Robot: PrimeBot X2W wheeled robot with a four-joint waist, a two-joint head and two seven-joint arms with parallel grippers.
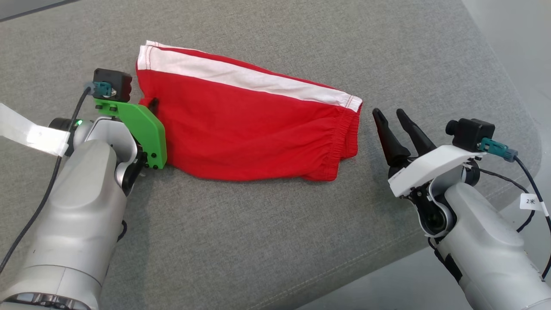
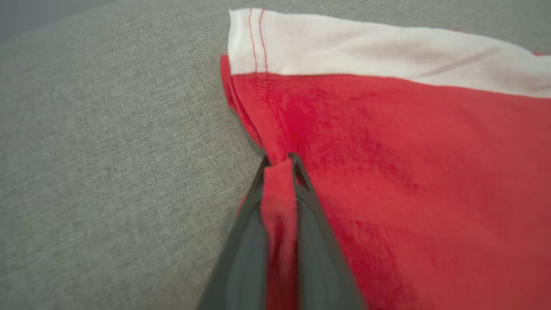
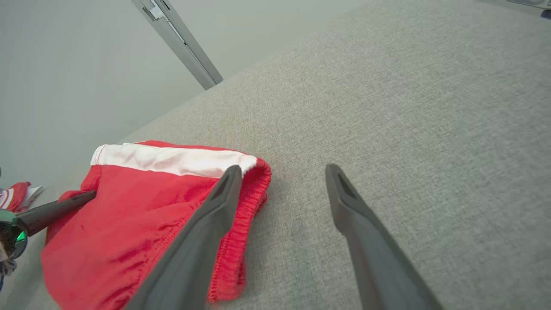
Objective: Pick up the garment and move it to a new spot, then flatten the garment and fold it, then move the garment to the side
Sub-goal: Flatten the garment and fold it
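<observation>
Where the left gripper (image 2: pixel 280 159) sits: at the left edge of the garment (image 1: pixel 249 129), below a green bracket (image 1: pixel 146 129); its two dark fingers are clamped on a small raised fold of the red cloth.
Garment: red, lying mostly flat across the middle of the grey cushion (image 1: pixel 275 241), its long side running left to right.
White band (image 1: pixel 241 75): along the garment's far edge, from the left hem to the right end.
Gathered elastic edge (image 1: pixel 346 129): the garment's right end, rumpled at its near corner.
Right gripper (image 1: pixel 389 113): just right of that elastic edge and apart from the cloth, fingers spread wide and pointing toward the far side.
</observation>
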